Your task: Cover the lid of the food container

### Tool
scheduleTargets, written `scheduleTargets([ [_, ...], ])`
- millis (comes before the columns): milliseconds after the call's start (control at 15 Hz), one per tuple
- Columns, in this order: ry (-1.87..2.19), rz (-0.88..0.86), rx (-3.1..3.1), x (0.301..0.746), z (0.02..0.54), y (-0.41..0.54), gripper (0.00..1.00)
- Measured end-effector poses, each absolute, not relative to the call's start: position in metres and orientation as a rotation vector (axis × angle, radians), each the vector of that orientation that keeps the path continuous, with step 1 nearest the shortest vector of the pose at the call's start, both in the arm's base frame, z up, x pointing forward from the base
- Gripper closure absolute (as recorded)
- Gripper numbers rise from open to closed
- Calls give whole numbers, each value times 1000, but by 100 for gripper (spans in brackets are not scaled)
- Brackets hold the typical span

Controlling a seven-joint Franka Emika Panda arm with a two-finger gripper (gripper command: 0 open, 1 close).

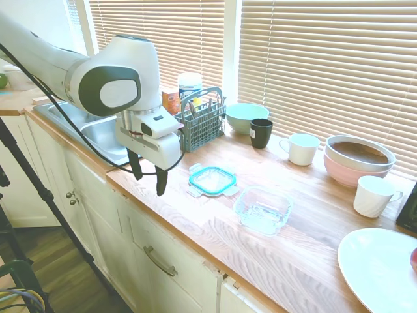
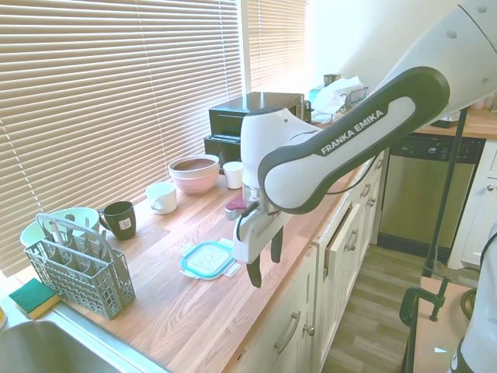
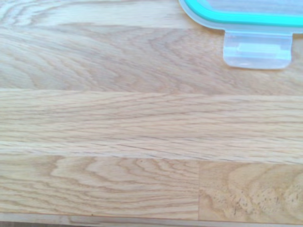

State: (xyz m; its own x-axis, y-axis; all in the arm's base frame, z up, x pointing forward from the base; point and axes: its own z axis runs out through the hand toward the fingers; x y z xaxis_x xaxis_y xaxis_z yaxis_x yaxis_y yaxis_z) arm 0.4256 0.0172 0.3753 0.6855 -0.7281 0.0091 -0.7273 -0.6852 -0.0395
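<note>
Daylight is let in through closed slatted blinds (image 1: 313,59) behind a long wooden surface (image 1: 195,215). White cabinets (image 1: 150,261) are fitted underneath, a steel sink (image 1: 98,130) is set in at one end, and dark wood flooring (image 2: 373,326) is seen below.

From my first exterior view, the lid (image 1: 212,180) lies flat on the counter (image 1: 195,215), with the food container (image 1: 263,209) just beside it to the right and slightly nearer the counter's front edge, the two apart. The gripper (image 1: 148,180) hangs above the front edge of the counter, left of the lid, and the cutlery basket (image 1: 201,119) stands behind the lid toward the blinds. I read the mugs (image 1: 300,149) and stacked bowls (image 1: 359,159) behind the container, with the sink (image 1: 98,130) left of the basket.
</note>
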Motion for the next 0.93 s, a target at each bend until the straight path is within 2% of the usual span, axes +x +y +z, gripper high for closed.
scheduleTargets([
  [333,1241,-121,-2902,438,389,27,0],
  [933,1341,-241,-2997,529,381,64,0],
])
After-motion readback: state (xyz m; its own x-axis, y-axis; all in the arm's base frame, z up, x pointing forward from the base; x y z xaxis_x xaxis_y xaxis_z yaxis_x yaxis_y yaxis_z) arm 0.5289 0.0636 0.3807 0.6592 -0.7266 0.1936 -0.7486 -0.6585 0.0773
